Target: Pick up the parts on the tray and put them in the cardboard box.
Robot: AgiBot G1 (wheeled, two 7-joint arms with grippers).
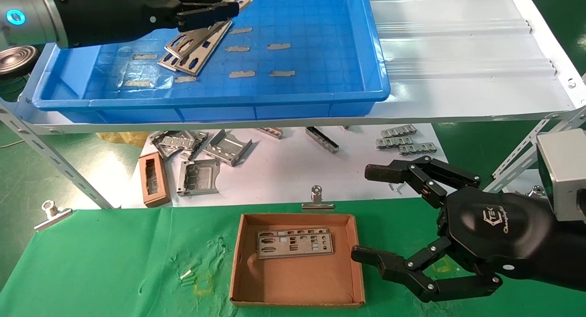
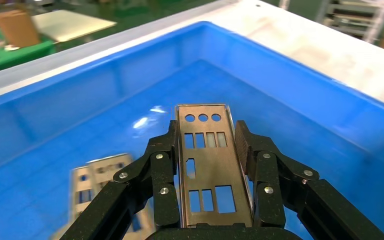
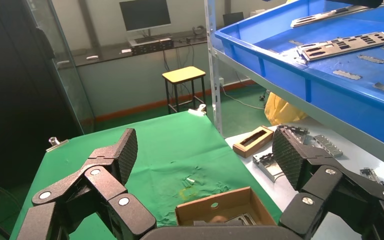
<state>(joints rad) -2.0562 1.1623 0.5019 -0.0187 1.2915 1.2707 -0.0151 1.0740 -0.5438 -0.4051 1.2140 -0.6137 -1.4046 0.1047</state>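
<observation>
My left gripper [image 1: 215,8] is shut on one part, a thin silvery plate [image 2: 207,165] with punched cutouts, and holds it lengthwise between the fingers [image 2: 162,165] over the back left of the blue tray [image 1: 320,99]. Two more plates [image 1: 197,46] lie overlapped on the tray floor just below it. On the green cloth sits the cardboard box [image 1: 297,280], with two overlapped plates lying flat in its far half. My right gripper [image 1: 371,212] hangs open and empty just right of the box. The right wrist view shows the box [image 3: 220,207] beneath the right gripper [image 3: 206,152].
Grey tape strips [image 1: 279,46] dot the tray floor. The tray stands on a white shelf with slanted metal struts [image 1: 55,161]. Beneath it lie bent brackets [image 1: 215,147], a small brown frame [image 1: 154,179] and clip strips [image 1: 403,140]. Binder clips [image 1: 316,200] hold the green cloth's edge.
</observation>
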